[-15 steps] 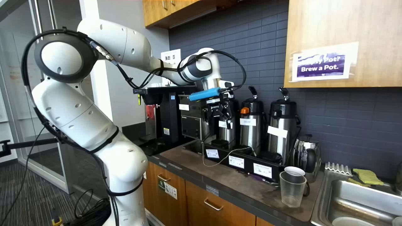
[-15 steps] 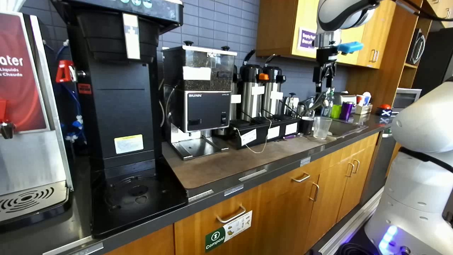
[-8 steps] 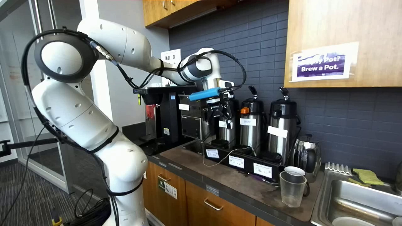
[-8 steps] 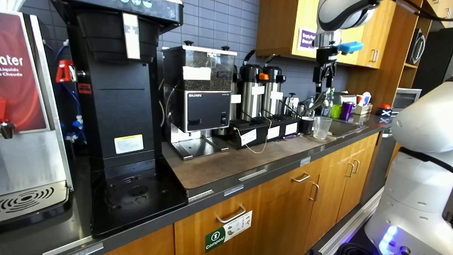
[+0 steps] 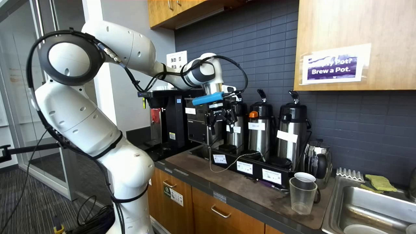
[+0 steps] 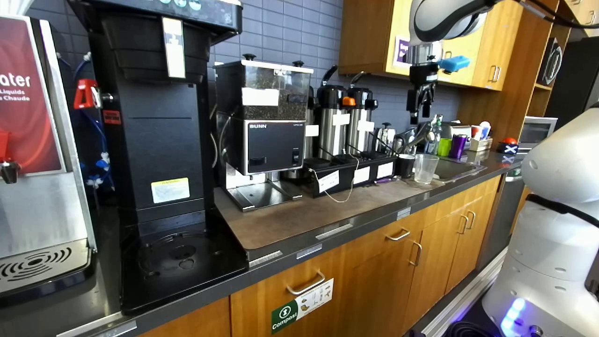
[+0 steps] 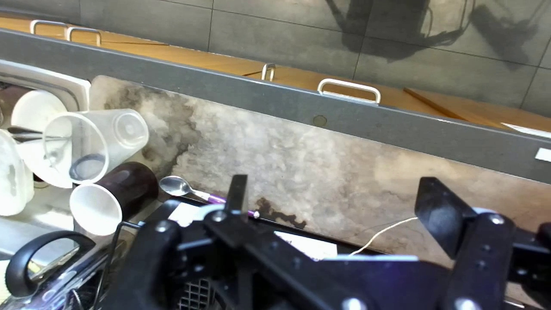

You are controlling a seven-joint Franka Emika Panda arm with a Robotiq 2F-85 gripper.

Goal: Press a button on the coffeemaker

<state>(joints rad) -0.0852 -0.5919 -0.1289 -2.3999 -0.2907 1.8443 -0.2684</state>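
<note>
Coffeemaker (image 6: pixel 161 145) stands upright, long axis vertical, front facing counter (image 6: pixel 374 219) edge. Adjacent grinder (image 6: pixel 276 146) reads "BUNN". Pincer (image 7: pixel 338 202) released, jaws wide apart.

Compared with half a second ago, the arm (image 5: pixel 91 126) has moved a little. In both exterior views, the claw (image 5: pixel 222 130) is now slightly lower and shifted toward the side of the coffeemaker (image 6: pixel 161 140), and the blue piece (image 5: pixel 208 98) has gone along with it. In an exterior view, the wrist (image 6: pixel 427 53) now hides more of the purple sign (image 6: pixel 401 50), while the bottle (image 6: pixel 437 133) shows its top free from the claw.
</note>
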